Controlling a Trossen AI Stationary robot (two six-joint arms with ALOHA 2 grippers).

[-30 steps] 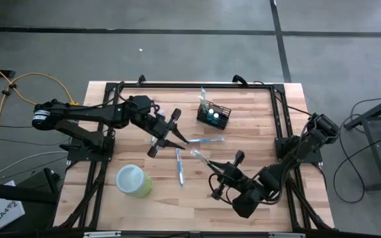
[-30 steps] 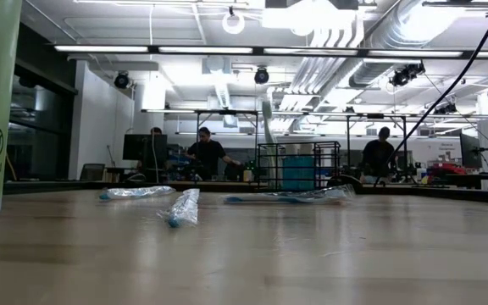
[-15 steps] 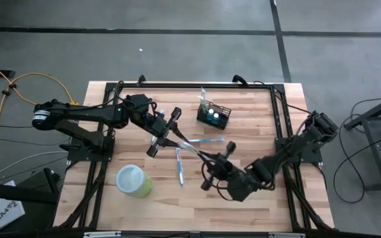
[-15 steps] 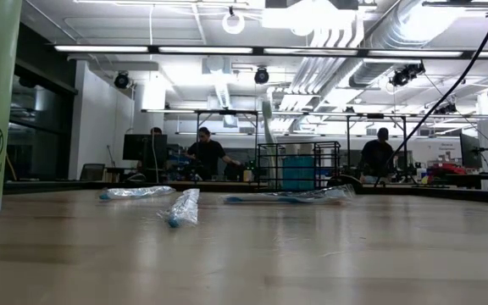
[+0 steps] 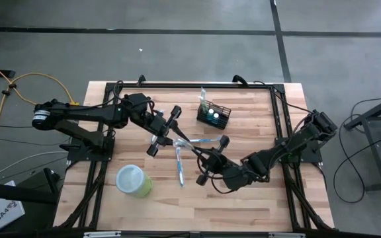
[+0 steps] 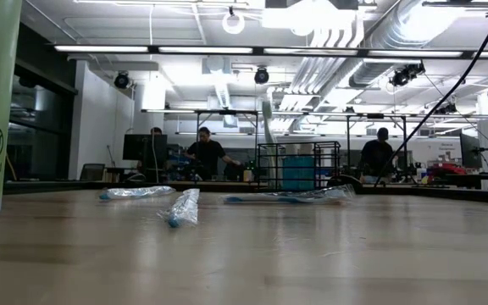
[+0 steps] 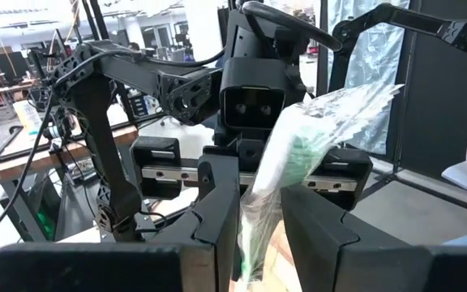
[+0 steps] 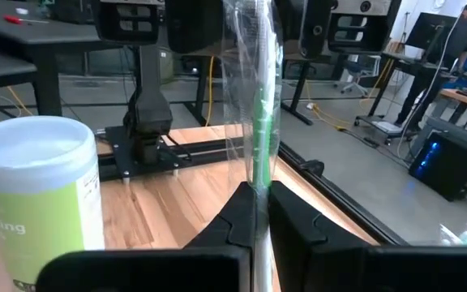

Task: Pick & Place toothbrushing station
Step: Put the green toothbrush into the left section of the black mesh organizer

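Near the table's front edge (image 5: 197,225) the bare wood lies open, with only a light-green cup (image 5: 133,180) at front left. Mid-table, the right gripper (image 5: 206,157) is clamped on a plastic-wrapped green toothbrush (image 8: 259,122), whose other end sits between the left gripper's part-open fingers (both arms meet there above the wood). Loose wrapped toothbrushes (image 6: 185,206) lie below them. The toothbrushing station (image 5: 214,115), a black mesh basket, stands beyond near the far edge, well apart from either set of fingers.

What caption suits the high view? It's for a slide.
The right hand grips one wrapped toothbrush above the table, the left hand open around its other end.
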